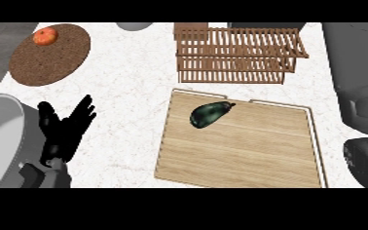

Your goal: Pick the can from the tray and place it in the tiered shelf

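One robot hand [66, 126] shows, the left, fingers spread and holding nothing near the counter's [137, 102] left edge. No can visible; the tray [244, 146] only carries a dark eggplant [209, 114] in its far left corner. Risk: grabbing the wrong thing, or clipping the tiered shelf [237, 56] slats just behind.

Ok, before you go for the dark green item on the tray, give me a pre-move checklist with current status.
1. Dark green item lies uncovered on the wooden tray: ok.
2. Item is a can: not ok, it looks more like an eggplant.
3. Tiered shelf in view beyond the tray: ok.
4. Left hand open, holding nothing, left of the tray: ok.
5. Right hand ready: cannot tell; only a dark shape shows at the right edge.
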Robot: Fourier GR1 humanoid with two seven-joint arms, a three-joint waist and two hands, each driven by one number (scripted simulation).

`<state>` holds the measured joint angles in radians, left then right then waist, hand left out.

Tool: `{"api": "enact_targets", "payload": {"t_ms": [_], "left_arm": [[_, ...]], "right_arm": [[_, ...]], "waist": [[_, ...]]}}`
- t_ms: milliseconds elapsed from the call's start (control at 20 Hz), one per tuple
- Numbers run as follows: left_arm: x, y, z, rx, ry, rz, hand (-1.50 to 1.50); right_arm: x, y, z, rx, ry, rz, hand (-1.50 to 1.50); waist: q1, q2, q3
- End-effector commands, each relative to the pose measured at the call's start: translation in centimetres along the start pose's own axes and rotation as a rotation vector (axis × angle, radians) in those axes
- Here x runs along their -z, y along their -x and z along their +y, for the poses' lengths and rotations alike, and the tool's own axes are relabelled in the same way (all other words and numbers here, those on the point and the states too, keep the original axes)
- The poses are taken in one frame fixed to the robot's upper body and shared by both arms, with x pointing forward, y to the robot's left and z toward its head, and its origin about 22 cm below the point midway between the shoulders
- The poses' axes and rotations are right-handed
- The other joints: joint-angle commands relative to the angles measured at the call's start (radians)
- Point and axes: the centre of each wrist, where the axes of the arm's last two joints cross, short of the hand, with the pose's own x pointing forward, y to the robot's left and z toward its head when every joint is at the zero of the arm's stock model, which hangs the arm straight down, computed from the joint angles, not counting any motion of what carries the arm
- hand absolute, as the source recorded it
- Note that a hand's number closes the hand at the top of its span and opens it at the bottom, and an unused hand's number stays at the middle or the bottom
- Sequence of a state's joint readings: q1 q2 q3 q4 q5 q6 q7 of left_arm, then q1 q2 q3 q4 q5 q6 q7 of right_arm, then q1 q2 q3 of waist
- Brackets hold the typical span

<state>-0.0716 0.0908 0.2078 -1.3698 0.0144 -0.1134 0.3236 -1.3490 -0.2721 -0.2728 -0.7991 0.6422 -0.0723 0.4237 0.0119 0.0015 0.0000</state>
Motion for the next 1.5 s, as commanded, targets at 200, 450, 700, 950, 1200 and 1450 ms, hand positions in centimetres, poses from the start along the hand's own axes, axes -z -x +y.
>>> {"api": "enact_targets", "payload": {"t_ms": [200,450,700,950,1200,1450], "left_arm": [[-0.9,1.4,-0.7,0.005,-0.002,0.009,0.0],[-0.5,1.9,-1.0,0.006,-0.001,0.001,0.0],[-0.5,0.5,0.1,-0.005,-0.019,0.003,0.0],[0.4,-0.6,-0.9,0.007,-0.014,-0.003,0.0],[-0.1,0.4,-0.1,-0.005,-0.022,0.027,0.0],[-0.8,1.4,1.7,-0.003,-0.009,0.012,0.0]], "right_arm": [[0.6,0.7,-2.1,0.342,0.075,0.037,-1.5],[0.6,0.7,-5.1,0.396,0.232,0.071,-1.5],[1.1,3.5,-10.1,0.37,0.392,0.136,-1.5],[0.5,6.6,-15.4,0.445,0.505,0.186,-1.5],[-1.7,10.3,-19.9,0.478,0.459,0.207,-1.5],[-3.7,11.6,-24.1,0.484,0.445,0.169,-1.5]], "waist": [[0.008,0.002,0.0],[-0.005,-0.001,0.0],[-0.007,-0.001,0.0],[-0.014,0.0,0.0],[-0.023,-0.005,0.0],[-0.014,-0.003,0.0]]}}
